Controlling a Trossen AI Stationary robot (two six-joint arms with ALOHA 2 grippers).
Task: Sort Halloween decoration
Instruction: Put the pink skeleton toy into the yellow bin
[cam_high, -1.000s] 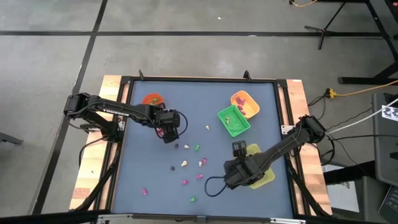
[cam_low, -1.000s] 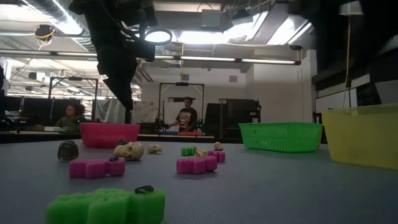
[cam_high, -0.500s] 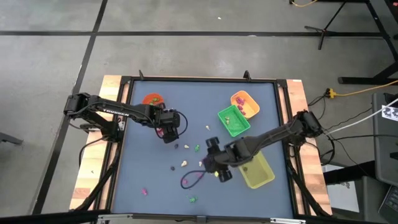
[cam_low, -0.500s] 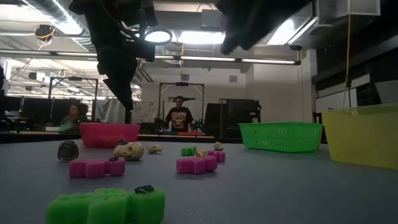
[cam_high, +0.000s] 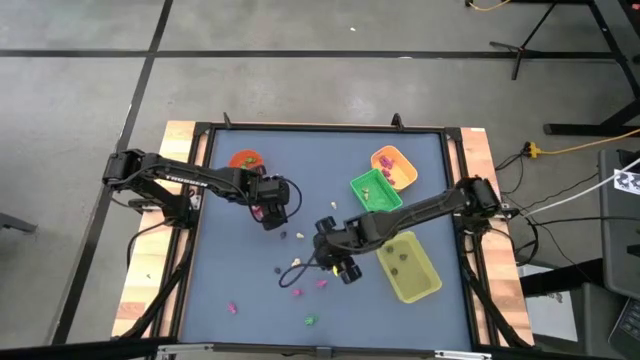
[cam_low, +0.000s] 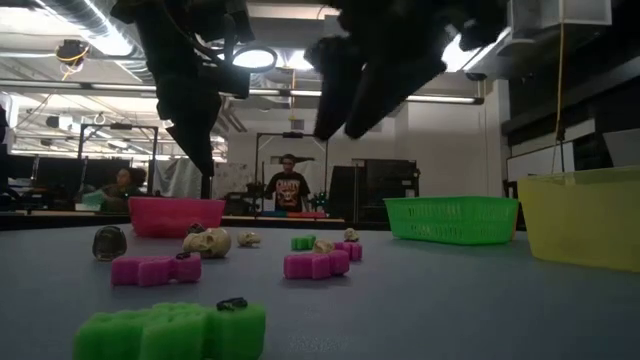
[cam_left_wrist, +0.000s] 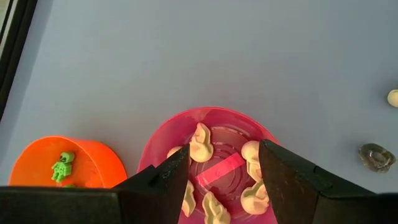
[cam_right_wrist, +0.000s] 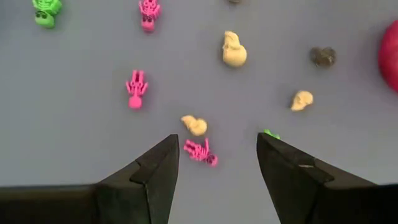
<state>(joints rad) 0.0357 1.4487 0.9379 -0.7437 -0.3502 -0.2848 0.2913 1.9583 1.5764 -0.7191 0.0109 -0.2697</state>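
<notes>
Littering the table (cam_high: 240, 290): tiny pink, cream trinkets (cam_right_wrist: 135, 91)

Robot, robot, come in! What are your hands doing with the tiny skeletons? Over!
Left end effector open, empty, over pink cup. Right end effector open, empty, above pink skeleton and cream skull. Nothing blocking.

Table top (cam_high: 240, 270): smooth, matt blue-grey sheet with bare wood side strips (cam_high: 150, 270). Pink cup (cam_left_wrist: 217, 124): glossy translucent plastic. Green tray (cam_low: 450, 220): woven plastic mesh. Skulls (cam_right_wrist: 234, 50): matt cream plastic.
</notes>
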